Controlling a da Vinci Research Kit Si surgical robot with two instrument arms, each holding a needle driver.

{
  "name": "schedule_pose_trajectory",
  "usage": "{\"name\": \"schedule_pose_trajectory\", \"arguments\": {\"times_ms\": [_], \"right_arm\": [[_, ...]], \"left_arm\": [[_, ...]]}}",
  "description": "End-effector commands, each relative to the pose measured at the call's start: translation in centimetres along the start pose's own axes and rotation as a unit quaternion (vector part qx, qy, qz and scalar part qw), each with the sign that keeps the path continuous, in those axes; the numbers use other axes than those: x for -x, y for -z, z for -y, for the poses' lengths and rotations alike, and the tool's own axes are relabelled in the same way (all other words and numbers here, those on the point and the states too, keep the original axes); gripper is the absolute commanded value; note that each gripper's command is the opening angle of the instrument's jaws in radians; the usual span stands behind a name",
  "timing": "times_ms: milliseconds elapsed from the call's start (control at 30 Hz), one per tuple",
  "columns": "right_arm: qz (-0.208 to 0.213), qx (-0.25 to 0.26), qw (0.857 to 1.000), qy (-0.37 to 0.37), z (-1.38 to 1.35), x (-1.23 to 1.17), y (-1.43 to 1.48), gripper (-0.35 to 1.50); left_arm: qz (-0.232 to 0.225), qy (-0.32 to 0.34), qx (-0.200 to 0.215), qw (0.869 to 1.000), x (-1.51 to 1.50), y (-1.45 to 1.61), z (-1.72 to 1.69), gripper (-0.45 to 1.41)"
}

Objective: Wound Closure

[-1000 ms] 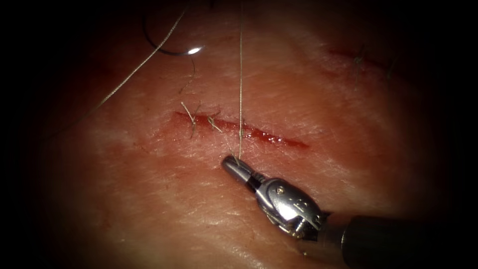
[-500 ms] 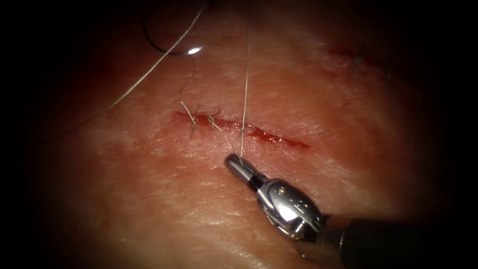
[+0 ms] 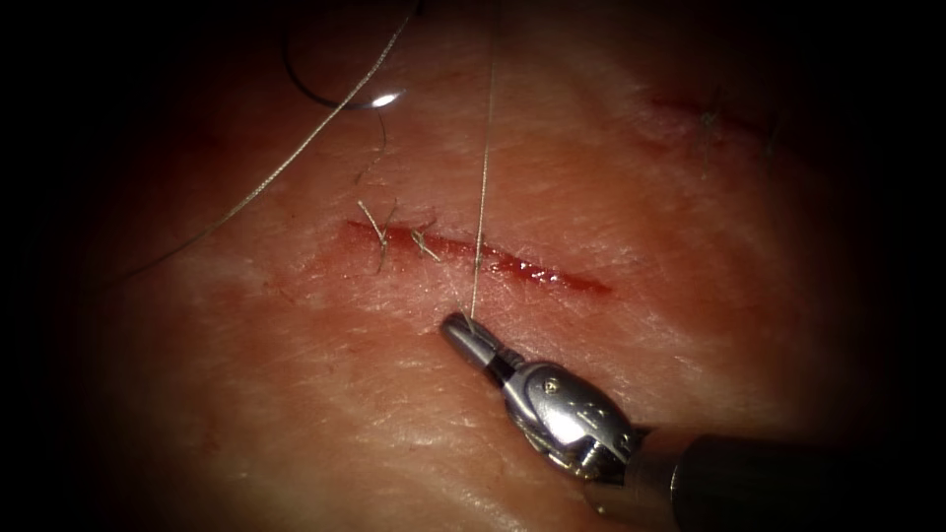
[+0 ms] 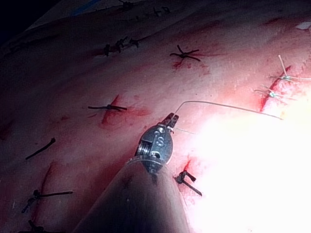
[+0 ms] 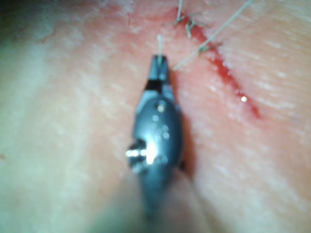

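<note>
The cut [image 3: 532, 268] runs across the tissue [image 3: 296, 394], with two knotted stitches [image 3: 379, 234] at its left end. My right tool [image 3: 455, 327] sits just below the cut, jaws shut on the thread [image 3: 480, 177], which rises taut across the cut. In the right wrist view the right tool [image 5: 159, 62] pinches a short thread end [image 5: 159, 42]. The curved needle [image 3: 320, 97] lies free on the tissue, far above the cut and to its left, held by neither tool. My left tool [image 4: 171, 119] is shut on the thread [image 4: 223, 104].
A second strand of thread [image 3: 266, 177] slants from beside the needle down to the left. Another stitched cut [image 3: 705, 113] lies far right. Several older cuts with dark stitches [image 4: 183, 54] show around the left tool. Red fluid [image 3: 512, 264] fills the open cut.
The upright thread's top has leaned slightly right, and the slanting strand shifted right too. My right tool's tip has hardly moved and keeps its hold on the thread. The needle has not moved.
</note>
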Motion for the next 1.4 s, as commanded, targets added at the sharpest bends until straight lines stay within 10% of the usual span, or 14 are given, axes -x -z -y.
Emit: {"name": "schedule_pose_trajectory", "arguments": {"times_ms": [33,200,333,833,1100,1400], "right_arm": [[0.001,-0.022,0.999,0.027,0.02,-0.02,-0.08,-0.35],[0.051,-0.124,0.989,0.069,0.19,-0.13,-0.02,1.04],[0.061,-0.121,0.989,0.067,0.21,-0.28,0.03,1.43],[0.107,-0.123,0.986,0.025,-0.43,-1.33,0.46,1.31],[0.145,-0.069,0.987,0.025,-1.06,-1.24,0.05,1.38],[0.167,-0.047,0.985,0.013,-1.15,-1.04,-0.44,1.48]], "left_arm": [[-0.003,-0.001,0.003,1.000,-0.02,-0.03,0.00,-0.45],[-0.010,0.007,0.011,1.000,-0.21,0.14,-0.18,-0.45],[-0.012,0.012,0.016,1.000,-0.28,0.23,-0.32,-0.45],[-0.025,-0.003,0.018,1.000,-0.90,0.76,-0.83,-0.45],[-0.038,-0.024,0.003,0.999,-1.66,0.93,-1.00,-0.45],[-0.049,-0.041,0.007,0.998,-2.25,1.01,-1.18,-0.45]]}}
